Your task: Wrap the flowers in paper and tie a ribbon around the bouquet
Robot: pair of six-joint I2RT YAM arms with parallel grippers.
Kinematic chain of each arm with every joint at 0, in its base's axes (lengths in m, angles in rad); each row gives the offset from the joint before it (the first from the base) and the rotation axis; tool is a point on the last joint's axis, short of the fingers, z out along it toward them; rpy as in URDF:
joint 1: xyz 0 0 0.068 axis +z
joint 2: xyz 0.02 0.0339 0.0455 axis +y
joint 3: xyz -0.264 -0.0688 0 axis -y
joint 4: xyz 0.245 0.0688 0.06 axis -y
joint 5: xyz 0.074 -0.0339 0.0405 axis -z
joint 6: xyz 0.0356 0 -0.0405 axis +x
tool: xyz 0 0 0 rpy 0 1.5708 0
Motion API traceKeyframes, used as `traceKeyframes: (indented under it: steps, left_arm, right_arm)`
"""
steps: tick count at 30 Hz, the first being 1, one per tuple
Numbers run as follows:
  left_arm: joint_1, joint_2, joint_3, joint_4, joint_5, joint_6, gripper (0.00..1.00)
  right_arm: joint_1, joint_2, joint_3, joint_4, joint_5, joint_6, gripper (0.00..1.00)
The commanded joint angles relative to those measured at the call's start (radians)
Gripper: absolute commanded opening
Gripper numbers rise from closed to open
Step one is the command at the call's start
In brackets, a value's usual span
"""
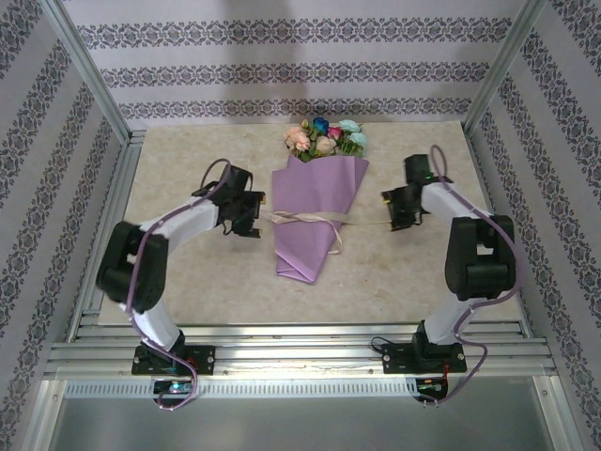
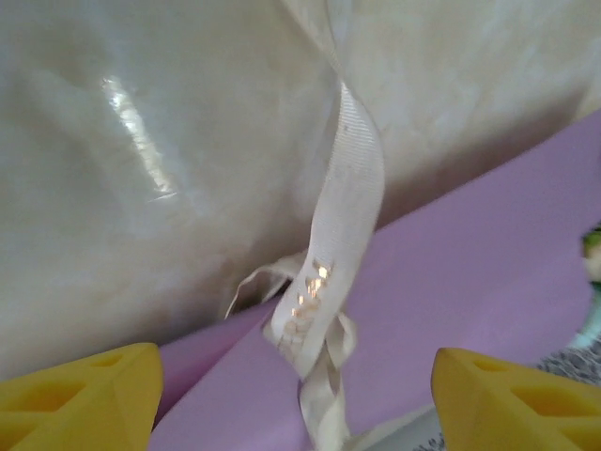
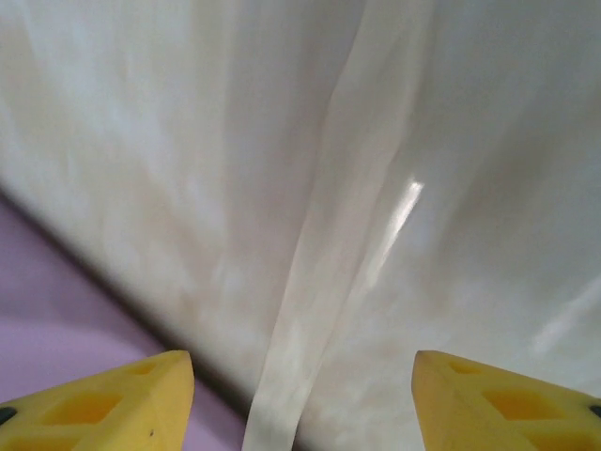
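Left gripper (image 1: 247, 224) and right gripper (image 1: 395, 214) are shown spread wide, nothing held, flanking the bouquet (image 1: 315, 202), which is laid mid-table (image 1: 188, 291) with the flowers (image 1: 325, 138) toward the far wall. The ribbon (image 1: 302, 219) is wrapped around the paper (image 1: 305, 254), its ends trailed between the yellow fingers.

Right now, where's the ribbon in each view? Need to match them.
Top external: ribbon tied across the middle of the lilac paper, tail trailing right.
Left wrist: ribbon at centre, dropping from the top to a knot at the paper's edge.
Right wrist: ribbon a flat strip down the centre.
Shared landmark: the lilac paper.
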Motion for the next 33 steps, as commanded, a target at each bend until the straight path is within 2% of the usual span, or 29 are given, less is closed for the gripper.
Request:
traceKeyframes:
  steps: [1, 7, 12, 19, 22, 29, 31, 32, 33]
  left_arm:
    - [-0.006, 0.075, 0.05, 0.039, -0.018, -0.028, 0.74]
    - [-0.002, 0.124, 0.066, 0.053, -0.062, -0.004, 0.69]
    - [0.001, 0.144, 0.044, 0.07, -0.074, -0.016, 0.66]
    - [0.015, 0.175, 0.047, 0.082, -0.081, -0.009, 0.56]
    - [0.02, 0.179, 0.043, 0.085, -0.082, -0.005, 0.52]
    - [0.028, 0.186, 0.024, 0.115, -0.069, -0.006, 0.4]
    - [0.03, 0.19, 0.024, 0.123, -0.062, -0.008, 0.36]
    - [0.031, 0.192, 0.022, 0.129, -0.062, -0.007, 0.33]
    - [0.033, 0.194, 0.023, 0.128, -0.06, -0.005, 0.29]
  right_arm:
    - [0.08, 0.025, -0.029, 0.16, -0.077, 0.187, 0.64]
    - [0.167, 0.088, -0.049, 0.275, -0.099, 0.308, 0.62]
    - [0.178, 0.104, -0.105, 0.326, -0.096, 0.427, 0.57]
    - [0.185, 0.099, -0.123, 0.315, -0.066, 0.559, 0.54]
    - [0.19, 0.124, -0.092, 0.314, -0.085, 0.581, 0.43]
    - [0.21, 0.134, -0.083, 0.299, -0.059, 0.629, 0.42]
    - [0.209, 0.162, -0.076, 0.335, -0.058, 0.639, 0.37]
    - [0.209, 0.176, -0.068, 0.34, -0.058, 0.639, 0.32]
    - [0.208, 0.184, -0.06, 0.346, -0.06, 0.641, 0.22]
